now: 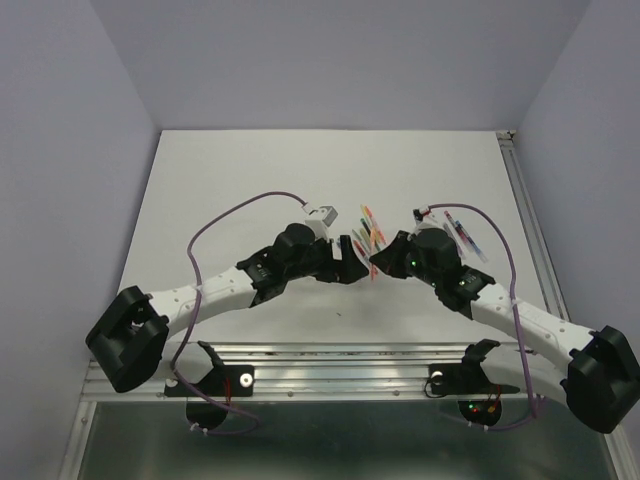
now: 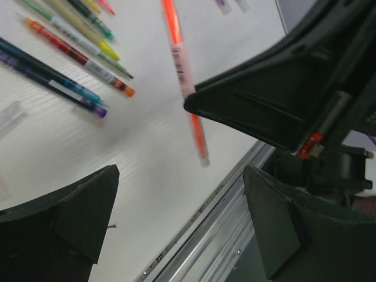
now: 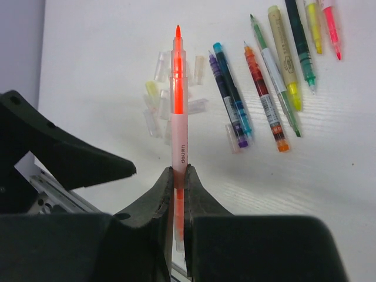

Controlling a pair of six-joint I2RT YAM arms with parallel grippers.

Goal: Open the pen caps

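Right hand (image 3: 179, 173) is pinched shut on the lower barrel of the orange pen (image 3: 178, 100), holding it above the worktop (image 3: 100, 53) with the bare tip pointing away. The low grip presumably leaves the cap end free for pulling. Left hand (image 2: 179, 214) stands wide and empty just beside it. Loose pen caps (image 3: 160, 67) lie clustered on the worktop behind the raised pen, near the row of other pens (image 3: 261, 94), which have their tips showing.
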